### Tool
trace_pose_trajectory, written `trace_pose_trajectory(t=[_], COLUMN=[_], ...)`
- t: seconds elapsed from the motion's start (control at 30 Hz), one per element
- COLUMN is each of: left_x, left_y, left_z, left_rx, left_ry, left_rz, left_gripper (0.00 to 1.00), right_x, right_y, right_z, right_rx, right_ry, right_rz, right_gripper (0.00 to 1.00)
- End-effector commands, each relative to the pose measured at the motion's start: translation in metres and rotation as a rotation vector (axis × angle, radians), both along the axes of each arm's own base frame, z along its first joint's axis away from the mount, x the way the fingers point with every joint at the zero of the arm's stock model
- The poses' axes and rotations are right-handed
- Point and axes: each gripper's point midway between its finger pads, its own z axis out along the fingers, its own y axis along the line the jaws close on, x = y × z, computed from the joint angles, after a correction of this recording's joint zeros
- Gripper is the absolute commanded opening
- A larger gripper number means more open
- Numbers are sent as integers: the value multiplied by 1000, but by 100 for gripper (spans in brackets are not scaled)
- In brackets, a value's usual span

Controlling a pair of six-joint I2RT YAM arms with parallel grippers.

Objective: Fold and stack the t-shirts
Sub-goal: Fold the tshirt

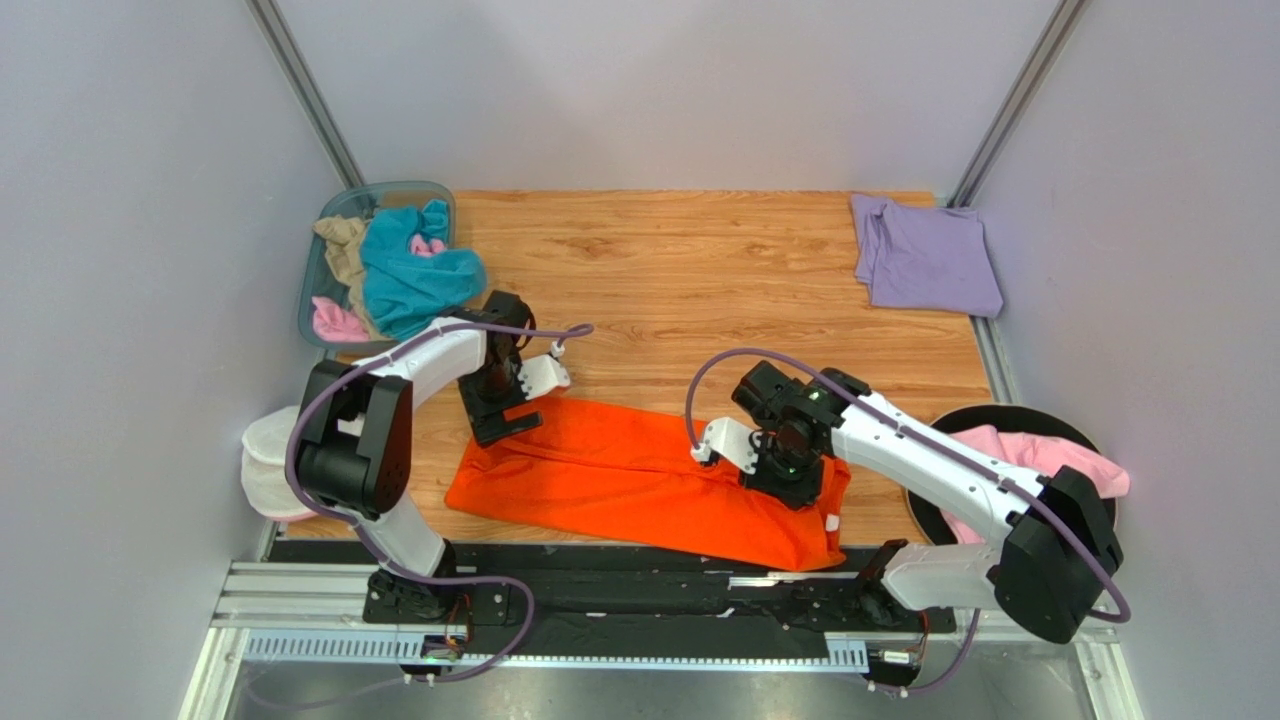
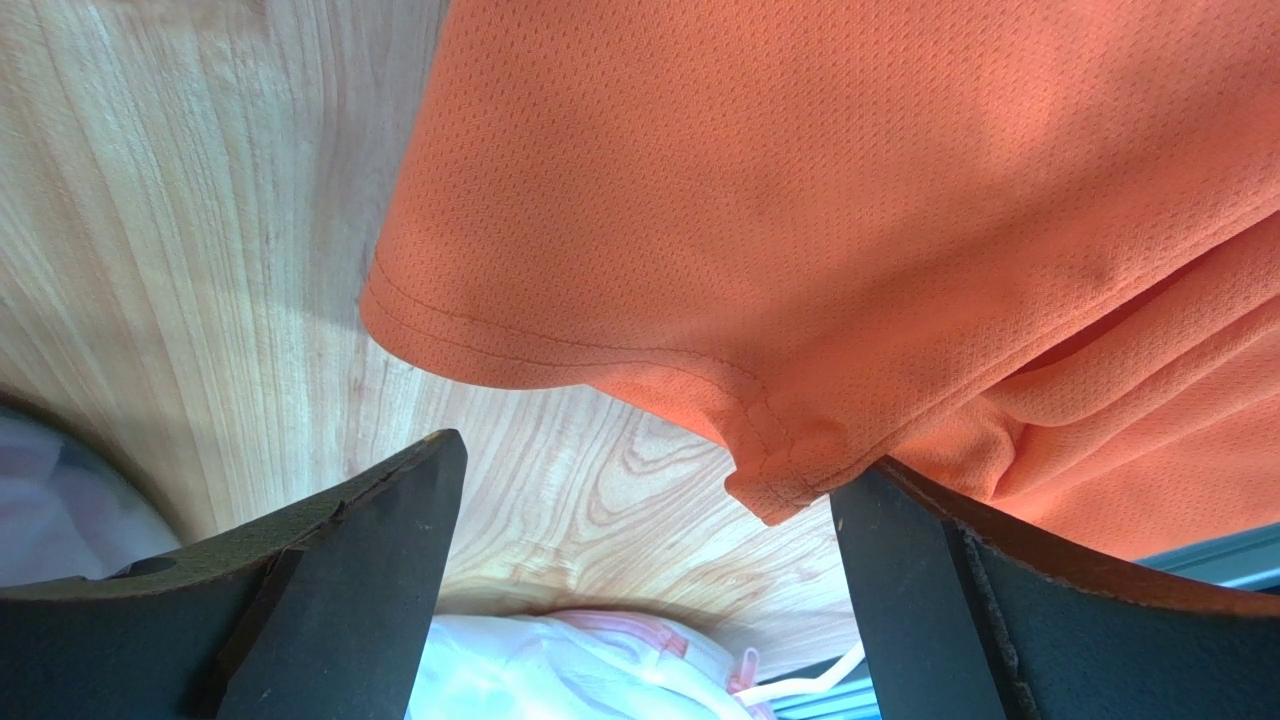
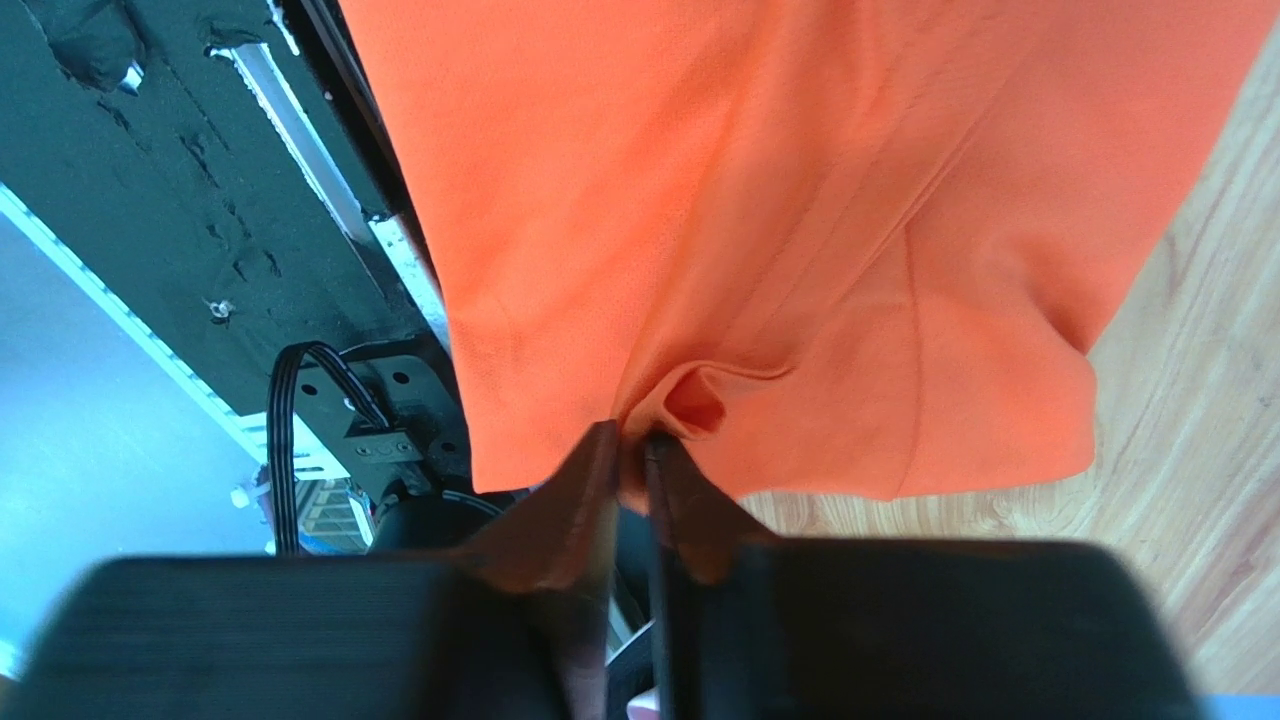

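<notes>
The bright orange t-shirt (image 1: 646, 480) lies spread along the near part of the wooden table. My left gripper (image 1: 508, 423) is open at its upper left corner; in the left wrist view a hemmed corner of the orange shirt (image 2: 781, 465) lies between the wide-apart fingers (image 2: 376, 555). My right gripper (image 1: 792, 477) is shut on a pinched fold of the orange shirt (image 3: 676, 393) near its right end. A folded lavender t-shirt (image 1: 929, 255) lies at the far right corner. Teal (image 1: 409, 270), tan (image 1: 343, 248) and pink (image 1: 337, 320) shirts sit in a bin at far left.
The grey bin (image 1: 323, 225) stands at the table's far left. A white mesh pouch (image 1: 268, 458) hangs off the left edge, also in the left wrist view (image 2: 571, 675). A black round basket (image 1: 944, 518) with a pink shirt (image 1: 1052, 458) sits at right. The black rail (image 1: 631, 593) runs along the front.
</notes>
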Motion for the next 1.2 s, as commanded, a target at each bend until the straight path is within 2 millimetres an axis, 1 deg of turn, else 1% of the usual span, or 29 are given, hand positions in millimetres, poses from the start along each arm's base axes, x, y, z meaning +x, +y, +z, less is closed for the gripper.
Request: trace_pose_trajectory(t=[0.0,0.07,0.1,0.13,0.2,0.23,0.27,0.33,0.37,0.4,0.47,0.5,0.6,0.63,0.7,0.73,0.8,0.83,1.0,1.17], left_x=[8,9,10,9,11,11,10,12,12,12,14,13,14,14,15,15,14,14,12,13], left_y=[-1,0,1,1,1,1,0,-2,-3,-3,-4,-5,-6,-6,-5,-5,-3,-3,-1,-1], left_z=[5,5,6,5,5,5,4,4,3,3,3,3,3,2,2,1,-1,-2,-9,-12], left_rx=[3,9,13,15,14,13,11,1,-2,-4,-11,-14,-20,-20,-16,-16,-9,-9,3,1], left_ry=[-22,-25,-27,-26,-32,-28,-25,-28,-26,-27,-36,-35,-43,-43,-48,-49,-44,-44,-32,-33], left_rz=[4,3,-1,-3,-4,-4,-5,-4,-2,-3,-3,-3,-3,-3,-11,-15,-19,-21,-31,-34], left_gripper=[99,99,99,99,99,99,99,99,99,99,99,99,99,99,99,99,99,99,99,99], right_x=[-3,-4,-6,-6,-5,-1,6,20,31,41,54,63,73,75,81,81,85,86,90,92], right_y=[2,2,3,4,4,5,1,3,-1,2,4,11,25,32,40,47,53,55,65,68], right_z=[2,2,2,1,1,0,0,-3,-2,-3,-4,-2,-5,-7,-10,-13,-16,-19,-22,-29], right_rx=[-24,-29,-31,-34,-40,-36,-55,-54,-82,-72,-68,-41,4,15,29,50,65,65,90,86], right_ry=[7,14,15,17,7,-13,-50,-119,-178,-217,-252,-278,-263,-246,-249,-225,-228,-221,-212,-198], right_rz=[16,23,35,38,41,38,34,27,16,15,0,-7,-17,-17,-19,-12,-12,-11,-7,-2], right_gripper=[26,38,42,42,43,43,43,42,41,41,41,41,43,43,45,45,46,46,46,45])
